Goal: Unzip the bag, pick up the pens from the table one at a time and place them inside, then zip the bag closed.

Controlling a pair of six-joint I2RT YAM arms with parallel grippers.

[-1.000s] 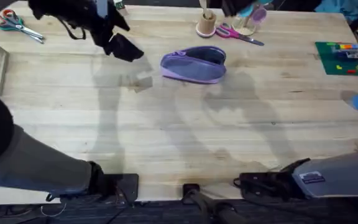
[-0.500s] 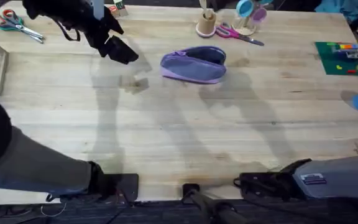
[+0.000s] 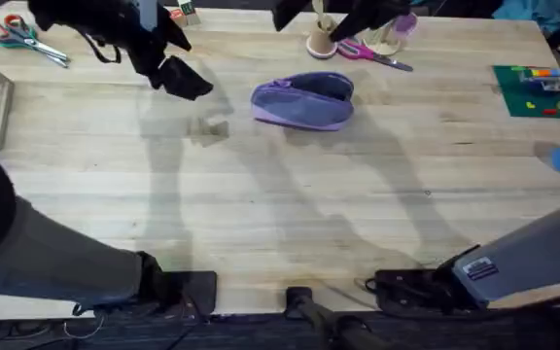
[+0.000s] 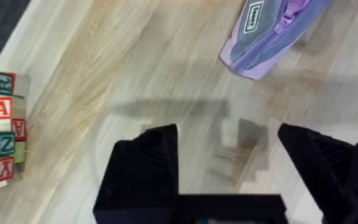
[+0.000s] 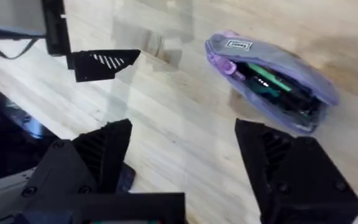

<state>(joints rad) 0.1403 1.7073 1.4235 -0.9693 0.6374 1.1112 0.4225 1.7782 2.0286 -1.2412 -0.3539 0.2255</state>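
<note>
With pens inside: we see the bag (image 5: 272,78) gaping open, mid-table (image 3: 290,224).
Grippers: left gripper (image 4: 229,162) and right gripper (image 5: 182,158) both spread, empty.
Zipping tip: we pin one end, pull the slider straight.

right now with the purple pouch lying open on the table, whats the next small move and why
Probably bring the right gripper down toward the zipper end of the soft lavender-purple fabric pouch. The right wrist view shows the pouch unzipped with the green pen and a dark one inside, and no pens lie on the light wooden table. Both grippers are open, so zipping seems to be what's left.
</note>
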